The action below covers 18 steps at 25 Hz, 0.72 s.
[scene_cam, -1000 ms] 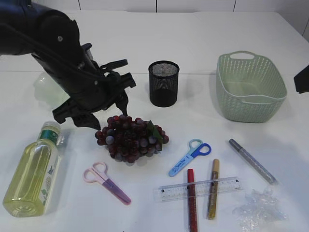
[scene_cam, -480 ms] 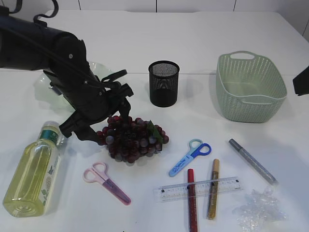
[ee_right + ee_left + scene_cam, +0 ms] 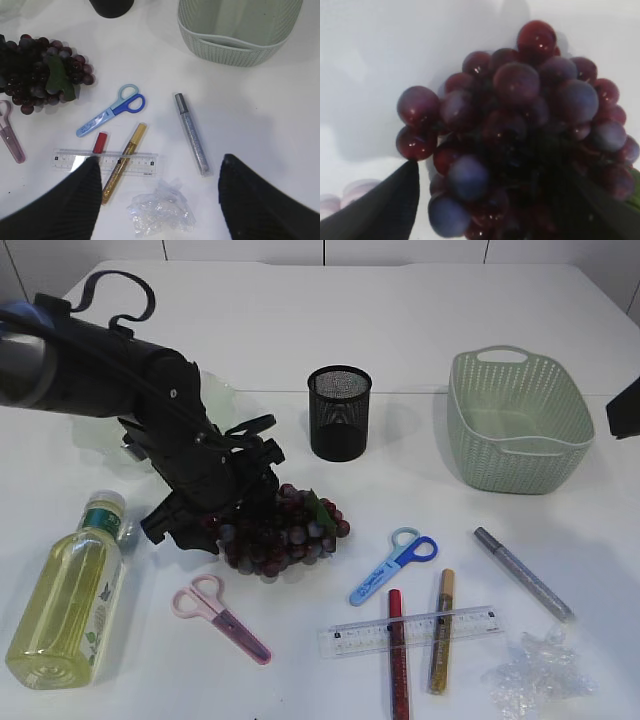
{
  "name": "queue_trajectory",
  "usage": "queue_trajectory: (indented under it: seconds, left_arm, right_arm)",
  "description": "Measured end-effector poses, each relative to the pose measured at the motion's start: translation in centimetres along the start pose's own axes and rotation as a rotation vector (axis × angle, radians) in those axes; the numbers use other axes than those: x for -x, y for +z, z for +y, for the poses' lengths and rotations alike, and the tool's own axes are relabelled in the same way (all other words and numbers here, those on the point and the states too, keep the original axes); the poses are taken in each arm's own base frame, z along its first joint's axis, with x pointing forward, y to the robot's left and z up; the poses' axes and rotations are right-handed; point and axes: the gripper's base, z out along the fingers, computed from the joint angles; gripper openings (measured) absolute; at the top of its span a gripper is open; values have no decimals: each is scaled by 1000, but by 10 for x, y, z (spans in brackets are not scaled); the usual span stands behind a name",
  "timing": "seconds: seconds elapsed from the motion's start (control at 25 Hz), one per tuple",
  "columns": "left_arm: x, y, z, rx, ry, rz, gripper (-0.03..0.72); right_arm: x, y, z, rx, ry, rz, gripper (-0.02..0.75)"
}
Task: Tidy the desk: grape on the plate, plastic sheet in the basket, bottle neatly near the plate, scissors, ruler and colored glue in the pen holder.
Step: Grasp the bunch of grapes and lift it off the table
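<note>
The grapes (image 3: 285, 530) are sitting on the smooth white table (image 3: 300, 330) as a knobbly heap of glossy, dark red and purple balls with a flat green leaf on top. The left pincer (image 3: 225, 523) is reaching down over the bunch's left side with its matte black fingers spread; in the left wrist view one finger (image 3: 380, 210) is showing at the lower left, just touching a grape, and the other is lying dim behind the bunch at the lower right, so the bunch (image 3: 520, 135) is sitting between them, not yet pinched.

The pale, wavy-edged plate (image 3: 215, 390) is lying behind the left arm, mostly hidden. A round black wire-mesh pen holder (image 3: 339, 412) is standing upright behind the grapes, and a woven-look pale green plastic basket (image 3: 518, 420) is resting to the right. A clear bottle (image 3: 68, 595) of yellowish liquid is lying on its side at the left.

The right pincer (image 3: 157, 200) is hanging high with its fingers spread, above a clear ruler (image 3: 105, 161) crossed by red and gold glue pens (image 3: 125, 160), a silver glitter pen (image 3: 192, 134), blue scissors (image 3: 111, 110), pink scissors (image 3: 220, 617) and a crinkled clear plastic sheet (image 3: 160, 210).
</note>
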Motion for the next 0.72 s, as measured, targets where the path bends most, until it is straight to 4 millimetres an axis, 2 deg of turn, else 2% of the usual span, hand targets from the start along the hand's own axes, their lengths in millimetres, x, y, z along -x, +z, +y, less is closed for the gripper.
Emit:
queue_trajectory:
  seconds: [0.2,0.72]
  left_arm:
    - [1,12,-3,-5,-6,1,585]
    - [3,27,-3,4,18,-12,578]
  right_arm:
    - [0,0,0,2,1,0,565]
    - [0,0,1,6,4,4,565]
